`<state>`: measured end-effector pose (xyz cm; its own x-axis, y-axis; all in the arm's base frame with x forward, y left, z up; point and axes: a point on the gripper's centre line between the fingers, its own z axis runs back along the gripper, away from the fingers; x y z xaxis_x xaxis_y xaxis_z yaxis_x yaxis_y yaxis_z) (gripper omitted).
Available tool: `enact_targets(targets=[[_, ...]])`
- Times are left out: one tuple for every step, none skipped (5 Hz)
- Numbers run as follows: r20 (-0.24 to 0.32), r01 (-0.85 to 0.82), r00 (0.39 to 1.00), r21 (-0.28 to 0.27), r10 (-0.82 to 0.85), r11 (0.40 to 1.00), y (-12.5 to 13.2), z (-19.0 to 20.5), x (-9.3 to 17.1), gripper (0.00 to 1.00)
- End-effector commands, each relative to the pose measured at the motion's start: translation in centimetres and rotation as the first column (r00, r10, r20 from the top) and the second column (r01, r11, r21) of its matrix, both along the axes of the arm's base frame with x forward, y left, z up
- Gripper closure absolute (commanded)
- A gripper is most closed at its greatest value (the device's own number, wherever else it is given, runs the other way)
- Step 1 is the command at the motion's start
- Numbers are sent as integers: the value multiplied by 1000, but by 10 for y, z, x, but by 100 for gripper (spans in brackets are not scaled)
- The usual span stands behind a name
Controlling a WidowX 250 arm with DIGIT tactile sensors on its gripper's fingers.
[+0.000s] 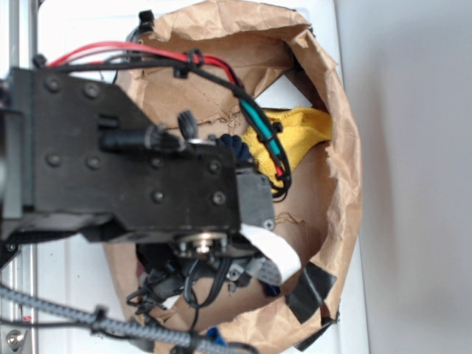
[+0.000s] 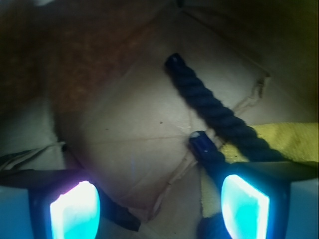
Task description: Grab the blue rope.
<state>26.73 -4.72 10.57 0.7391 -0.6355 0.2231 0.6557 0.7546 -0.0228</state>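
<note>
Lying inside paper bag (image 1: 335, 169), partly on yellow cloth (image 2: 294, 142): blue rope (image 2: 212, 109), soft, limp, coarse-twisted. Gripper (image 2: 159, 206) spread wide, holding nothing, right pad near one capped end. Best taken mid-strand, judged grippy.

My pincer (image 2: 160, 208) hangs spread wide, both glowing cyan fingertips (image 2: 75, 211) apart over creased brown paper (image 2: 134, 144). The thick dark navy twisted rope (image 2: 212, 112) lies diagonally across it, one blue capped end up near the middle, the other just beside my right fingertip, resting partly on yellow cloth (image 2: 289, 142)
</note>
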Motion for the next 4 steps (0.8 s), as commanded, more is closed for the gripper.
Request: enact_targets(targets=[[37,27,999,-5,-27,1000,-16,13,0,0],[37,27,999,-5,-27,1000,-16,13,0,0],[110,132,986,-46,-127,990,-11,20,-23,0],[117,90,989,-30,-86,995,-5,6,-11,0]])
